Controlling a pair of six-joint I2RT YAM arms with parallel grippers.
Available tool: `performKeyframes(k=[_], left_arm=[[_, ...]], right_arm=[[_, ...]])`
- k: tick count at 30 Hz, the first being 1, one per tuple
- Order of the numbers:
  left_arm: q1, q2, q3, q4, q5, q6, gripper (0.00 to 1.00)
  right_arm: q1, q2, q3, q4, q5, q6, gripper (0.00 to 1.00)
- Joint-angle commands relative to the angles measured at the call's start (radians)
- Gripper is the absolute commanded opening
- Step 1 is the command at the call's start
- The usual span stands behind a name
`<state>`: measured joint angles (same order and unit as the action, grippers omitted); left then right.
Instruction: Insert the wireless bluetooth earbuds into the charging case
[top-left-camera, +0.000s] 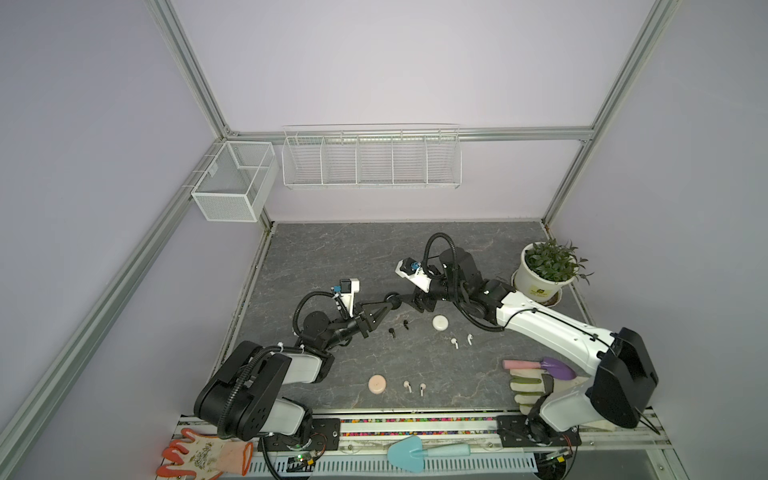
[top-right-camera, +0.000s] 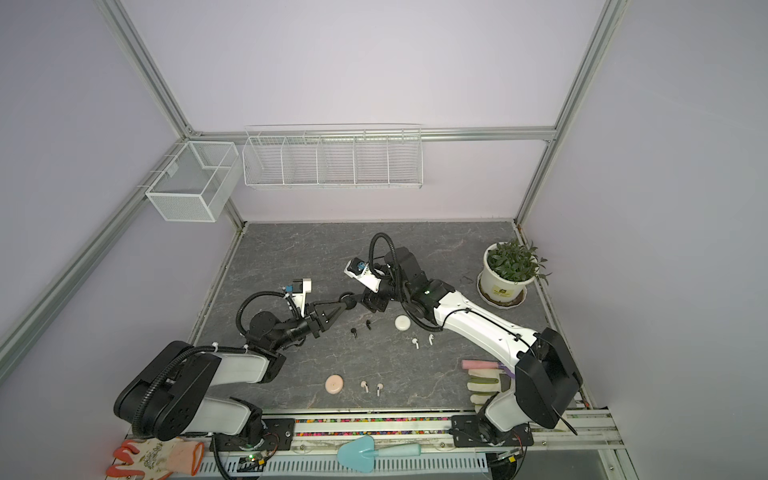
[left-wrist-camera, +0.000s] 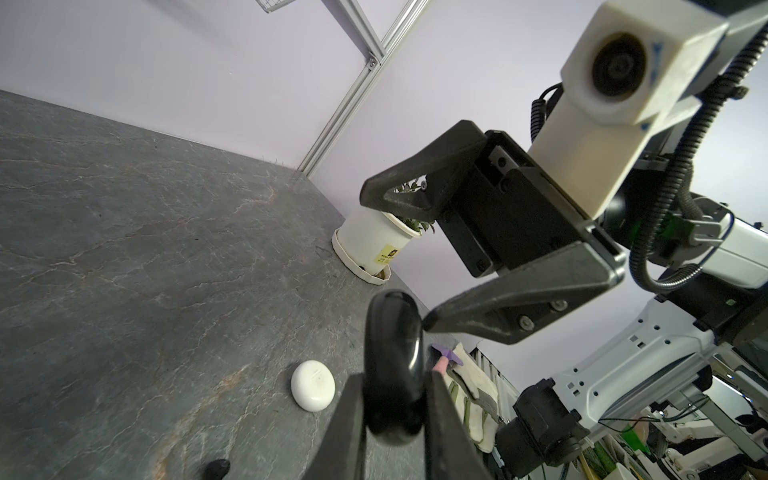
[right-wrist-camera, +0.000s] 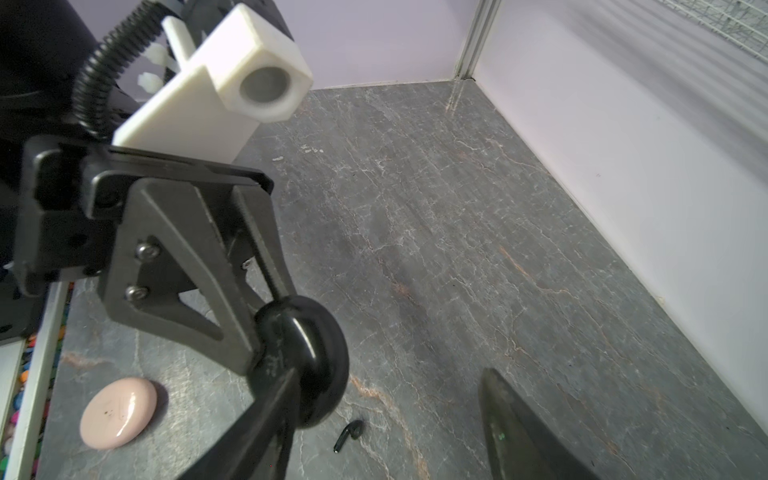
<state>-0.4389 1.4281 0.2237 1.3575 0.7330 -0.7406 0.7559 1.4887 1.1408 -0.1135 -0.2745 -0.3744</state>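
Note:
My left gripper (left-wrist-camera: 392, 415) is shut on a black round charging case (left-wrist-camera: 392, 361), held edge-up above the table (top-left-camera: 392, 300). My right gripper (right-wrist-camera: 390, 374) stands open at the case; one of its fingertips (left-wrist-camera: 432, 320) touches the case's rim and the other is clear. Two black earbuds (top-left-camera: 391, 331) (top-left-camera: 405, 323) lie on the table just below the held case. Two white earbuds (top-left-camera: 454, 343) (top-left-camera: 470, 339) lie by a white case (top-left-camera: 440, 323). Two pale pink earbuds (top-left-camera: 407, 386) (top-left-camera: 422, 388) lie beside a pink case (top-left-camera: 377, 384) near the front.
A potted plant (top-left-camera: 544, 270) stands at the right back. A purple trowel with a glove (top-left-camera: 536, 374) lies at the right front under my right arm. A blue trowel (top-left-camera: 419, 453) and an orange glove (top-left-camera: 199, 455) lie off the table's front edge. Wire baskets (top-left-camera: 370, 158) hang on the back wall.

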Motion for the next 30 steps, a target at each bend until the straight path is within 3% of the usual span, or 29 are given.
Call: performKeyframes(k=[1,16,30], left_arm=[[-0.003,0.004,0.004,0.057,0.022,-0.016,0.0],[-0.003,0.002,0.011,0.057,0.031,-0.02,0.0],[-0.003,0.0,0.008,0.058,0.035,-0.024,0.0]], right_arm=[[-0.003,0.007,0.021,-0.026,-0.074,-0.022,0.72],[-0.018,0.053,0.053,-0.04,0.032,-0.033,0.69],[-0.021,0.056,0.066,-0.03,0.043,-0.007,0.68]])
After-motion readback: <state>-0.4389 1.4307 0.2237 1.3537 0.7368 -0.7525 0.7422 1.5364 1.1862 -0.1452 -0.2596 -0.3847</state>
